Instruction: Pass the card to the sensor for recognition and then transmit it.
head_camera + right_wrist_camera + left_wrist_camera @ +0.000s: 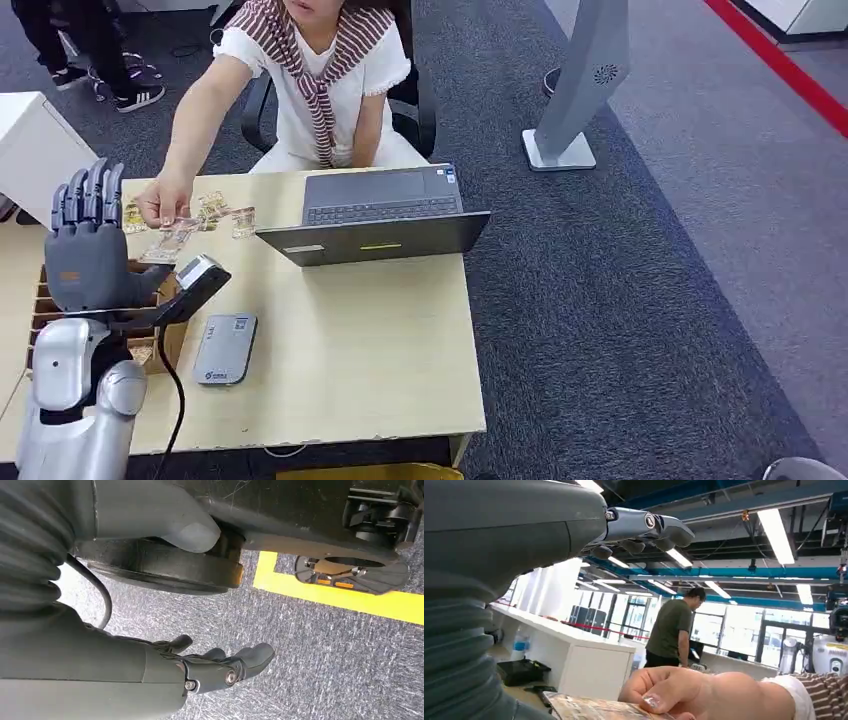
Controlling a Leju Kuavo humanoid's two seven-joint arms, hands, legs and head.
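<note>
I see left hand [88, 240] raised above table [380, 350], fingers straight and apart, holding nothing. Person's hand [163, 203] pinches card [170, 240] just beyond it, near scanner [200, 280]. Right hand [220, 667] hangs over floor, fingers loosely extended, holding nothing.

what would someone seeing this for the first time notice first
The robot's left hand stands raised with fingers upright over the table's left side. Just beyond it a seated person's hand holds a card out across the table. An open laptop sits at the far edge, facing the person.
</note>
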